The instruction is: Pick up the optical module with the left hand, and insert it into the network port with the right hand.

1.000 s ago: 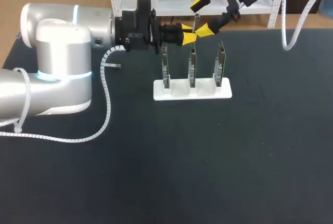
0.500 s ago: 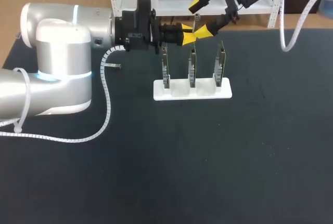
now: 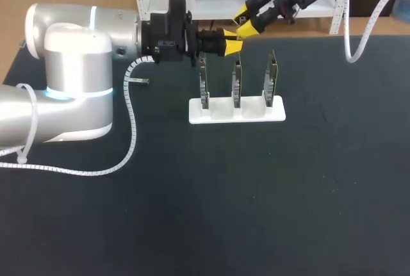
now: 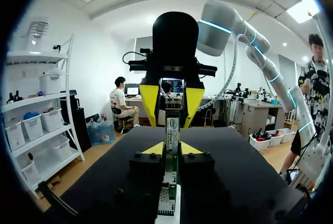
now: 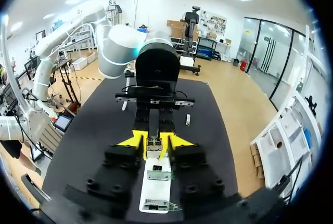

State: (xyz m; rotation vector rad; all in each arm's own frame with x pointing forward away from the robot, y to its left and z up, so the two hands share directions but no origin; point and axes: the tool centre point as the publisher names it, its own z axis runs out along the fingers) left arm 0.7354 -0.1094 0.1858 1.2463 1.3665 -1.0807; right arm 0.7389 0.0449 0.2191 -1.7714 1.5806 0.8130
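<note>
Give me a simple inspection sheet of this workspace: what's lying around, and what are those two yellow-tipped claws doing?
surface: black table.
job's things: optical module held in the air above the far side of the table; three circuit boards standing upright in a white holder, none touched.
clutter: one small grey part lying on the table near the left arm.
grippers: left gripper shut on the optical module; right gripper closing on the same module from the facing side.
cables: white spiral-wrapped cable trailing from the left arm over the table; white cable hanging by the right arm.
surroundings: white shelves, desks and people in the room.
</note>
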